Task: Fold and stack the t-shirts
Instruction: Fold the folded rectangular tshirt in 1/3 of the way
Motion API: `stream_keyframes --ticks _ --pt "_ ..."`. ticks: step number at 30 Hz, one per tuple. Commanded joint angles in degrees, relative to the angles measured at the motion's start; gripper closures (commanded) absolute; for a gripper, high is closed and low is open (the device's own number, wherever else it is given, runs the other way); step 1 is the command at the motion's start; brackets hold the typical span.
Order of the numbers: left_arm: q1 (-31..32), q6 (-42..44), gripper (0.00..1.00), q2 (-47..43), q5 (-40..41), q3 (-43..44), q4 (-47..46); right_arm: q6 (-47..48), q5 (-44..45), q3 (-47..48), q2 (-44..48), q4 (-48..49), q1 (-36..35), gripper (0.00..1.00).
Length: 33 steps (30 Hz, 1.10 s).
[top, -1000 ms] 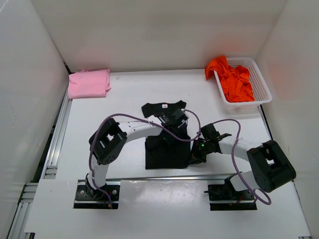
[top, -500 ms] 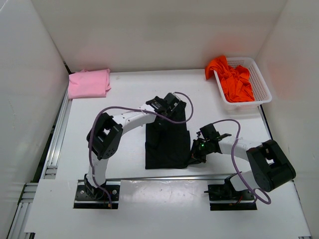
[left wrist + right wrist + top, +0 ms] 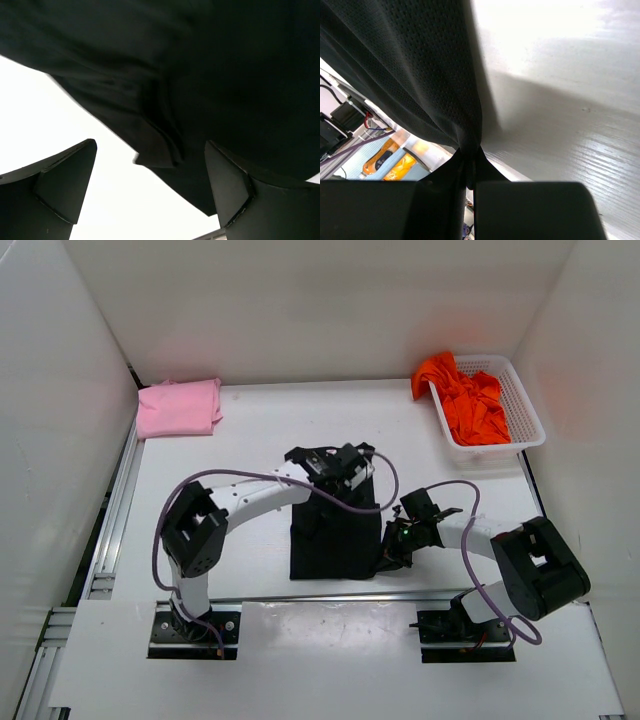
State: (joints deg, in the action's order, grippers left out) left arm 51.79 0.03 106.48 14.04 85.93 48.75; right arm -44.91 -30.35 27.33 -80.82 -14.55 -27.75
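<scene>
The right jaws are clamped on the black t-shirt [image 3: 335, 535] at its side edge, with bare counter [image 3: 560, 75] beyond them. The left jaws stand wide apart, a folded shirt edge between them

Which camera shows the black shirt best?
The top camera: nearly the whole black t-shirt shows. The left wrist camera sees just a rumpled part; the right wrist camera, only a pinched edge.

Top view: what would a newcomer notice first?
The black t-shirt mid-table, with the left gripper open over its far end and the right gripper shut on its right edge. Then colour: the orange-red t-shirt crumpled in the white basket far right, the pink t-shirt folded far left.
</scene>
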Motion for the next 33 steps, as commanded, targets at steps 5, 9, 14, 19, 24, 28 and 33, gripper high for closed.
stream_keyframes --ticks 5,9,14,19,24,28,33 --pt "0.1 0.0 0.0 2.2 7.3 -5.6 -2.7 1.0 4.0 -0.2 -1.5 -1.5 0.1 0.95" --pt "0.1 0.0 0.0 4.3 10.7 -5.5 -3.3 1.6 4.0 -0.2 -1.5 -1.5 0.1 0.95" --pt "0.1 0.0 0.0 4.8 13.1 -8.3 -3.8 1.6 4.0 -0.7 -1.5 -1.5 0.1 0.95" --pt "-4.2 0.0 0.0 4.3 15.0 -5.5 -4.4 1.6 4.0 -0.7 -1.5 -1.5 0.1 0.95" --pt "-7.6 0.0 0.0 5.3 16.4 -0.9 -4.4 1.6 4.0 -0.7 -1.5 -1.5 0.1 0.95" --pt "-9.1 0.0 0.0 6.6 16.4 1.3 -4.4 1.6 4.0 -1.2 -1.5 -1.5 0.1 0.95" --pt "-10.9 0.0 0.0 6.0 17.0 3.9 -4.4 1.6 4.0 -1.2 -1.5 -1.5 0.1 0.95"
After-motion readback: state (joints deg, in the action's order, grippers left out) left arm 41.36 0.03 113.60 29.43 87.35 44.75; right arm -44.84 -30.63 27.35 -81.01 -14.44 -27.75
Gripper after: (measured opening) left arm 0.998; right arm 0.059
